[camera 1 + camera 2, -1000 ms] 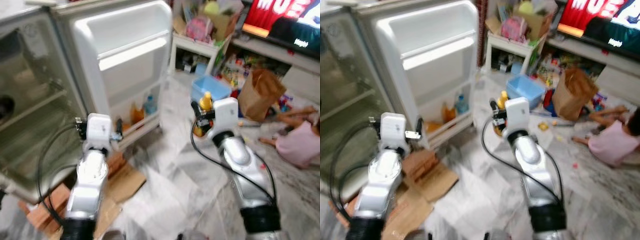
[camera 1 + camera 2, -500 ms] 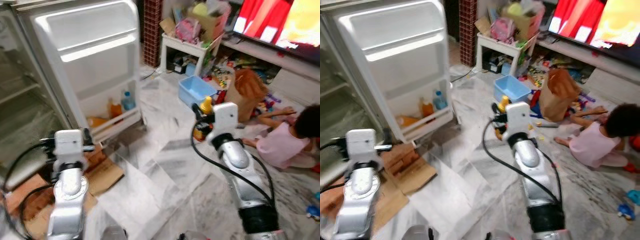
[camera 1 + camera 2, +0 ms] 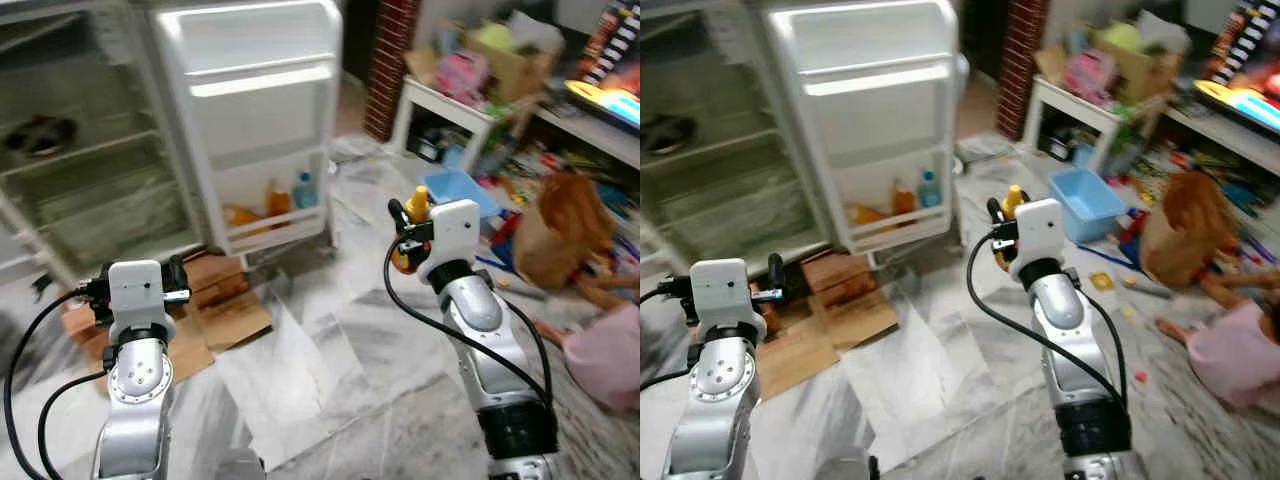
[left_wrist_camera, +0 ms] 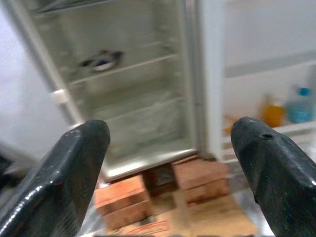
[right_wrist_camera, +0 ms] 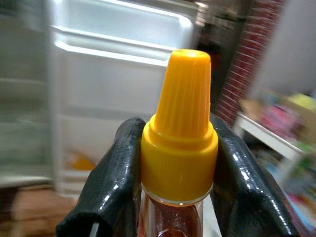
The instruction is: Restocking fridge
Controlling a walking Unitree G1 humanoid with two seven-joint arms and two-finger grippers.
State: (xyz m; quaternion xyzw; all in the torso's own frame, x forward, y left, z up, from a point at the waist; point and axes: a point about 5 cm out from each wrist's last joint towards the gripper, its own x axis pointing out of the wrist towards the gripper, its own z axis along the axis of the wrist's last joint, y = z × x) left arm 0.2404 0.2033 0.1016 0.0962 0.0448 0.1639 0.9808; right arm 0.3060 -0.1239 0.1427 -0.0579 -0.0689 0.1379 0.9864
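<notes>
The fridge (image 3: 100, 190) stands open at the left, its white door (image 3: 260, 110) swung wide. An orange bottle (image 3: 277, 197) and a blue-capped bottle (image 3: 305, 188) sit in the door's lower shelf. My right gripper (image 3: 408, 225) is raised in front of me, right of the door, shut on a clear bottle of amber liquid with a yellow cap (image 5: 180, 128). My left gripper (image 4: 173, 138) is held low before the fridge's bottom compartment, open with nothing between its fingers. A dark dish (image 4: 101, 60) rests on a middle fridge shelf.
Bricks prop the fridge, and flattened cardboard (image 3: 225, 320) lies on the marble floor before it. A blue bin (image 3: 455, 190), a brown paper bag (image 3: 565, 225), a cluttered white shelf (image 3: 460, 100) and a seated person in pink (image 3: 605, 350) fill the right side.
The camera has turned left, so the fridge interior shows more fully. The right gripper still holds the bottle, and both arms keep about the same pose.
</notes>
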